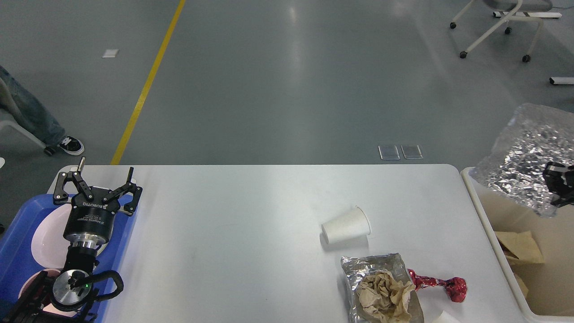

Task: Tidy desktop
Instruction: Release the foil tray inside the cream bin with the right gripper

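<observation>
The white desktop (224, 224) holds a white paper cup (346, 225) lying on its side right of centre. In front of it lies a silver foil bag (358, 269) with crumpled brown paper (385, 294) on it, and beside that a twisted red foil wrapper (441, 285). My left gripper (101, 177) is open and empty above the far end of the blue tray (18, 233). My right gripper (558, 184), mostly cut off at the right edge, is shut on a large crinkled silver bag (524, 157) held above the cream bin (482, 211).
The blue tray holds a white dish (49, 237) and a pinkish one (29, 282). The bin holds brown cardboard scraps (520, 246). A small white object (444, 317) shows at the table's front edge. A person's leg (31, 119) and a rolling chair (497, 27) are on the floor beyond.
</observation>
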You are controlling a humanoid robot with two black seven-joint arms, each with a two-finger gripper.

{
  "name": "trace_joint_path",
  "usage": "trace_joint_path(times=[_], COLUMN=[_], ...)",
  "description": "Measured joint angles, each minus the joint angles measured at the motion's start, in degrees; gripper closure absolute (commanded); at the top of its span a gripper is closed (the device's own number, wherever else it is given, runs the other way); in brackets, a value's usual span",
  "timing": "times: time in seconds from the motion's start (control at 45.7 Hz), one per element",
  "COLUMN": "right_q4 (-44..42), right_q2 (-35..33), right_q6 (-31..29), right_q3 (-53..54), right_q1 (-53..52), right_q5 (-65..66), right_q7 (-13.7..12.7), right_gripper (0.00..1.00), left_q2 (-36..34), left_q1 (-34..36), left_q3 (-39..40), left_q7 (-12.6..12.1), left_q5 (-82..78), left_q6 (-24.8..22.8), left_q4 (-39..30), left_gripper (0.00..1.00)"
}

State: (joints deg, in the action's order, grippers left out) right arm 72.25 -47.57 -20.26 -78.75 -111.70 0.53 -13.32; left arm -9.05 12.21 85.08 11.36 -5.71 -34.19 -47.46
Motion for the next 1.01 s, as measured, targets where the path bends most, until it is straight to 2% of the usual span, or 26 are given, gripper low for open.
trace_joint_path(times=[0.153,0.328,0.35,0.416,0.591,0.745,1.007], right_q4=[-10.17,-18.89,-22.36,-26.82,-48.56,-59.92,-62.63], right_q2=[-4.22,-3.39,-1.18,1.60,15.69,23.30,26.43], right_q6=[3.86,11.41,13.66,15.62,21.22,24.82,29.31], right_q3=[9.74,26.19,31.09,34.98,43.51,46.43,46.57], right_q1=[15.69,36.63,43.29,49.15,67.93,75.44,77.99], right_q5=[0.01,-0.02,-0.01,0.05,-0.18,-0.43,-0.56], right_q7=[0.15,0.21,0.22,0.23,0.18,0.20,0.15], right_gripper=[1.00,1.00,1.00,1.00,1.00,1.00,1.00], left_q2=[0.00,0.00,0.00,0.00,-0.01,-0.01,-0.01], left_q1=[0.00,0.00,0.00,0.00,0.01,0.01,0.01], left_q3=[0.00,0.00,0.00,0.00,0.00,0.00,0.00], left_q7=[0.00,-0.01,-0.01,-0.04,-0.04,-0.04,-0.03], left_q5=[0.00,0.00,0.00,0.00,0.00,0.01,0.00], left_q6=[0.00,0.00,0.00,0.00,0.00,0.00,0.00], left_q4=[0.00,0.00,0.00,0.00,0.00,0.00,0.00], left_gripper=[0.04,0.03,0.03,0.03,0.03,0.03,0.04])
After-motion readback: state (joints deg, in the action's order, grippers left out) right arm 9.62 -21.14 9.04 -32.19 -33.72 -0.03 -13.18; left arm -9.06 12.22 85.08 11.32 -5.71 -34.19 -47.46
